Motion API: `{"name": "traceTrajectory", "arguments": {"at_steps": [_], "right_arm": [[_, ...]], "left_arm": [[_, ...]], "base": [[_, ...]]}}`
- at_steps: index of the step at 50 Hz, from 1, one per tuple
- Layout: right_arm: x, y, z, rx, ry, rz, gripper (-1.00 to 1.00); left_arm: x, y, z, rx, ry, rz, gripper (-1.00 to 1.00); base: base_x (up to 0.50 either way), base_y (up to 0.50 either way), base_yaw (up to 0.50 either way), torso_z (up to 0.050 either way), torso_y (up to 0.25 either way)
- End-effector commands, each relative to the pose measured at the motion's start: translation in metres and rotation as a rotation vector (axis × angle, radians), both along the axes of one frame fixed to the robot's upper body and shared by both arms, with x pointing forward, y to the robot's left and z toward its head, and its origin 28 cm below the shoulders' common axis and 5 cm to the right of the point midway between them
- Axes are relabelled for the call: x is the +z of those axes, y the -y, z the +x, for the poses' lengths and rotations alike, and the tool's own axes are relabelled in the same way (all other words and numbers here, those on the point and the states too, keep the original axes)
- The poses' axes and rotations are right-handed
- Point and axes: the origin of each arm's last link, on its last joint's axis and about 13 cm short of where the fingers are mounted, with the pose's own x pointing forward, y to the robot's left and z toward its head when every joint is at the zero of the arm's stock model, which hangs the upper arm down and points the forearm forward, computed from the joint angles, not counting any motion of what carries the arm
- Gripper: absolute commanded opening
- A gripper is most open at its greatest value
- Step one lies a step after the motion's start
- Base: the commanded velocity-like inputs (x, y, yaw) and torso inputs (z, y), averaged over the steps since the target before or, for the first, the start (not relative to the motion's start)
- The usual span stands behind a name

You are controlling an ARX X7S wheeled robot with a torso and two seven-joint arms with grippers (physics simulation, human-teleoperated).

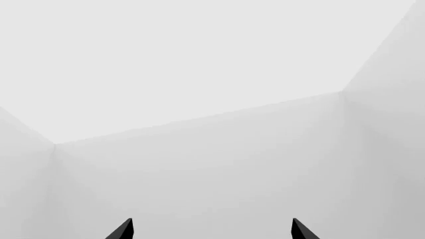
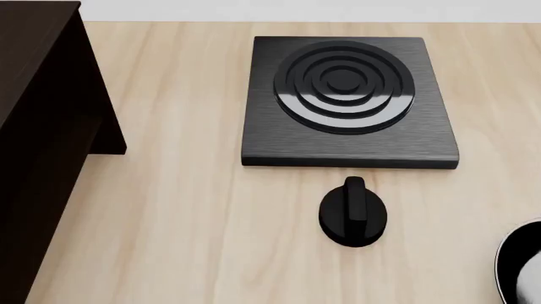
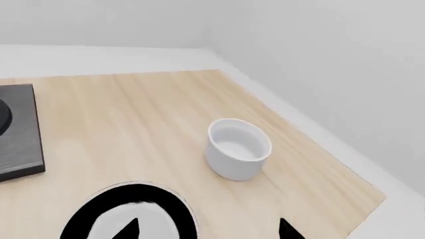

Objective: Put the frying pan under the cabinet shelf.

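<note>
Right wrist view puts your right gripper [image 3: 209, 230], tips spread and empty, still well away from the pan [image 3: 129, 211]; head view shows only its rim at the table's [image 2: 194, 221] right edge, well apart from the cabinet [image 2: 42, 126]. Find the handle first. Left gripper [image 1: 212, 230] is spread, idle.

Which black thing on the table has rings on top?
The square burner plate. The knob is small with a ridge, and the frying pan is smooth inside.
</note>
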Motion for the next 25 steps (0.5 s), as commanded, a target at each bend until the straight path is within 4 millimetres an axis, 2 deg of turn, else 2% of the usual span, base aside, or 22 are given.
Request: {"name": "traceTrajectory", "arguments": {"at_steps": [1,10,25], "right_arm": [[-0.015,0.000,-0.012,0.018,-0.076,0.017,1.00],[-0.027,-0.004,-0.020,0.044,-0.113,0.040,1.00],[-0.039,-0.010,-0.017,0.105,-0.175,0.030,1.00]], "left_arm": [[0.001,-0.001,-0.001,0.004,0.005,0.000,1.00],[0.000,0.000,-0.001,0.000,0.001,0.002,1.00],[-0.002,0.001,-0.001,-0.006,-0.007,-0.008,1.00]], "base": [[0.00,0.00,0.00,0.000,0.000],[0.00,0.00,0.00,0.000,0.000],[0.00,0.00,0.00,0.000,0.000]]}}
